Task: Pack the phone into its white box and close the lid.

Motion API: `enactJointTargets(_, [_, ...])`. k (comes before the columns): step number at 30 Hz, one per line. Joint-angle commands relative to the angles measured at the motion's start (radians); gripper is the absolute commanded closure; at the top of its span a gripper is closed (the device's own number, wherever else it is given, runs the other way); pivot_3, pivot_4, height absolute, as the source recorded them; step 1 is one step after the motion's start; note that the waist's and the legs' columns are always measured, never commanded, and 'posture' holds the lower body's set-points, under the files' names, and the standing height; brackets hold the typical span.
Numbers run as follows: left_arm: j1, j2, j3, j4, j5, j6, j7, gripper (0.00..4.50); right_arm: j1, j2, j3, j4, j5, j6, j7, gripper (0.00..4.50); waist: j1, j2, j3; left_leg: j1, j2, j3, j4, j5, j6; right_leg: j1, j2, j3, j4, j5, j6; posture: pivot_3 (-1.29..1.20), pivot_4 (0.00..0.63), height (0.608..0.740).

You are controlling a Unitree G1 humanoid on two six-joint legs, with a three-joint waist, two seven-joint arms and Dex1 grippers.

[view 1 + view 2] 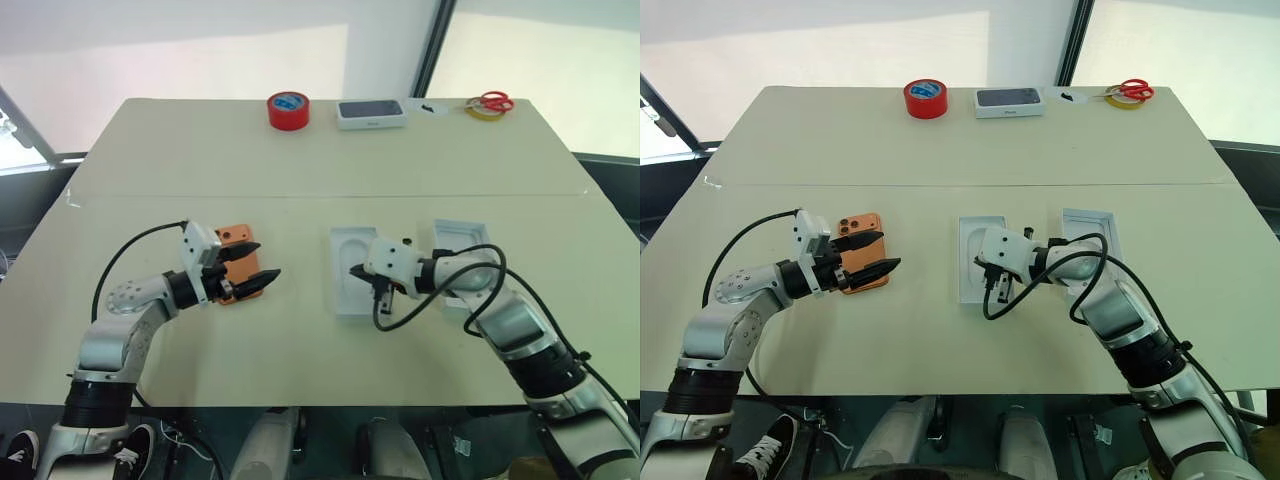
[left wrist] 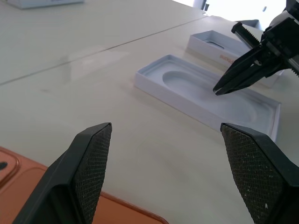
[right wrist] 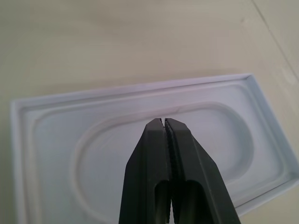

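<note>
The orange phone (image 1: 238, 243) lies back-up on the table, its camera lenses at the far corner. My left gripper (image 1: 268, 259) hovers open over the phone's near right part, pointing right, with nothing between its fingers (image 2: 91, 158); the phone's edge (image 2: 28, 186) shows under them. A white moulded insert (image 1: 346, 290) with an oval recess lies at the centre. My right gripper (image 3: 164, 120) is shut and empty just above that recess. Right of the insert lies a shallow white cardboard shell (image 1: 458, 236), half behind my right arm. I cannot tell whether it is the white box or the lid.
At the far edge stand a red tape roll (image 1: 288, 110), a sealed white box with a dark phone picture (image 1: 371, 113), and red-handled scissors (image 1: 492, 101) on a yellow tape roll. A seam crosses the table (image 1: 300, 196) between them and my arms.
</note>
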Motion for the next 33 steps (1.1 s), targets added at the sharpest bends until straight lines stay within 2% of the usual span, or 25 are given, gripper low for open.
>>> enactJointTargets(1, [-0.038, 0.018, 0.083, -0.006, -0.075, 0.1, 0.051, 0.58, -0.034, 0.032, -0.029, 0.005, 0.006, -0.025, -0.033, 4.4, -0.003, 0.0, 0.0, 0.0, 0.0, 0.0, 0.0, 0.0, 0.0, 0.0, 0.0, 0.0, 0.0, 0.0, 0.0, 0.0, 0.15, 0.738])
enactJointTargets(5, [-0.095, 0.056, 0.243, 0.088, -0.245, 0.379, 0.153, 0.58, -0.165, 0.139, -0.028, 0.06, 0.038, -0.054, -0.048, 4.4, -0.026, -0.001, 0.0, 0.0, 0.0, -0.001, 0.0, 0.001, -0.001, 0.0, 0.001, 0.0, 0.002, 0.0, 0.0, 0.0, 0.15, 0.738])
enactJointTargets(12, [-0.04, 0.119, 0.296, 0.145, -0.224, 0.471, 0.232, 0.58, -0.32, 0.354, 0.101, 0.309, -0.036, -0.147, -0.093, 4.4, -0.048, -0.001, 0.0, 0.002, 0.002, -0.002, -0.003, 0.007, -0.007, -0.001, 0.005, 0.0, 0.004, 0.0, 0.0, 0.0, 0.15, 0.738])
enactJointTargets(16, [-0.046, 0.106, 0.353, 0.139, -0.3, 0.586, 0.278, 0.58, -0.347, 0.395, 0.155, 0.422, -0.098, -0.22, -0.107, 4.4, -0.038, -0.002, 0.0, 0.002, 0.002, -0.002, -0.002, 0.006, -0.01, -0.001, 0.005, 0.0, 0.005, 0.0, 0.0, 0.0, 0.15, 0.738])
enactJointTargets(19, [-0.02, 0.121, 0.339, 0.142, -0.26, 0.578, 0.294, 0.58, -0.381, 0.437, 0.214, 0.543, -0.165, -0.232, -0.129, 4.4, -0.041, -0.003, 0.0, 0.002, 0.001, -0.002, -0.002, 0.006, -0.01, -0.001, 0.004, 0.0, 0.005, 0.0, 0.0, 0.0, 0.15, 0.738])
enactJointTargets(23, [-0.017, 0.113, 0.31, 0.17, -0.241, 0.619, 0.324, 0.58, -0.382, 0.45, 0.241, 0.597, -0.209, -0.266, -0.128, 4.4, -0.045, -0.003, 0.0, 0.002, 0.001, -0.002, -0.003, 0.007, -0.012, -0.003, 0.004, 0.0, 0.007, 0.0, 0.0, 0.0, 0.15, 0.738])
enactJointTargets(28, [-0.056, 0.077, 0.295, 0.223, -0.242, 0.642, 0.34, 0.58, -0.355, 0.465, 0.259, 0.585, -0.223, -0.263, -0.104, 4.4, -0.041, -0.003, 0.0, 0.004, 0.002, -0.002, -0.004, 0.008, -0.014, -0.004, 0.004, 0.0, 0.012, 0.0, -0.001, 0.0, 0.15, 0.738])
enactJointTargets(33, [-0.085, 0.066, 0.204, 0.271, -0.199, 0.639, 0.298, 0.58, -0.338, 0.48, 0.259, 0.561, -0.218, -0.242, -0.085, 4.4, -0.038, -0.002, -0.002, 0.011, 0.001, -0.002, -0.006, 0.008, -0.013, 0.0, 0.004, 0.0, 0.013, 0.0, -0.001, 0.0, 0.15, 0.738])
